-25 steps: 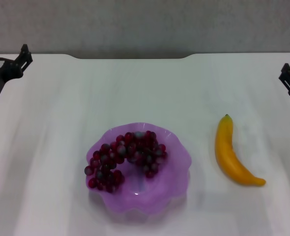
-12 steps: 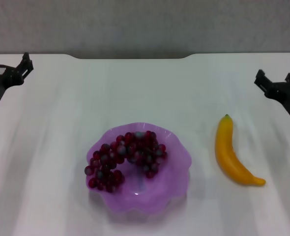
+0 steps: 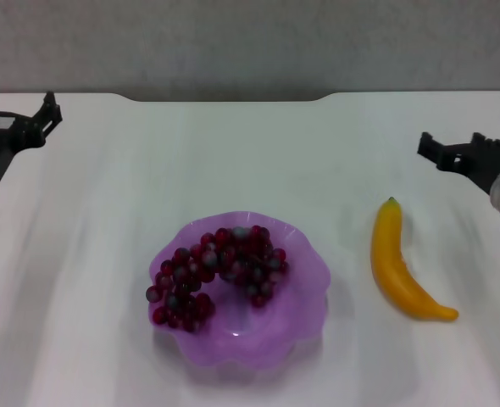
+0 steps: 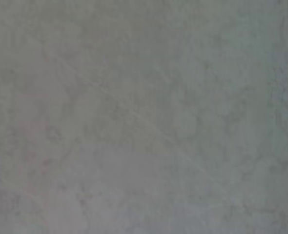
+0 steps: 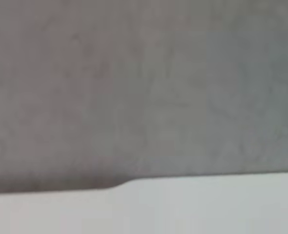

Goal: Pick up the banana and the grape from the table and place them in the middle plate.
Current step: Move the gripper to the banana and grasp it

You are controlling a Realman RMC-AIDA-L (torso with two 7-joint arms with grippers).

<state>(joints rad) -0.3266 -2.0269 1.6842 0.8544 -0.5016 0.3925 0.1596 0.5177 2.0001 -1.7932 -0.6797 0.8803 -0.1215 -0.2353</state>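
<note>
In the head view the bunch of dark red-purple grapes [image 3: 220, 270] lies inside the purple scalloped plate [image 3: 305, 292], spilling over its left rim. The yellow banana [image 3: 400, 267] lies on the white table [image 3: 250, 153] to the right of the plate, dark tip pointing away from me. My right gripper [image 3: 453, 148] hovers open at the right edge, beyond and to the right of the banana's tip, with nothing between its fingers. My left gripper [image 3: 17, 106] stands open at the far left edge, well away from the plate. Neither wrist view shows any of these objects.
The table's dark notched far edge [image 3: 225, 97] runs along the back, with a grey wall behind it. The right wrist view shows that wall above a strip of the white table [image 5: 207, 209]. The left wrist view shows only grey surface.
My right gripper has come in from the right edge toward the left, nearer the banana. The left gripper has barely shifted. Grapes, plate and banana have not moved.
</note>
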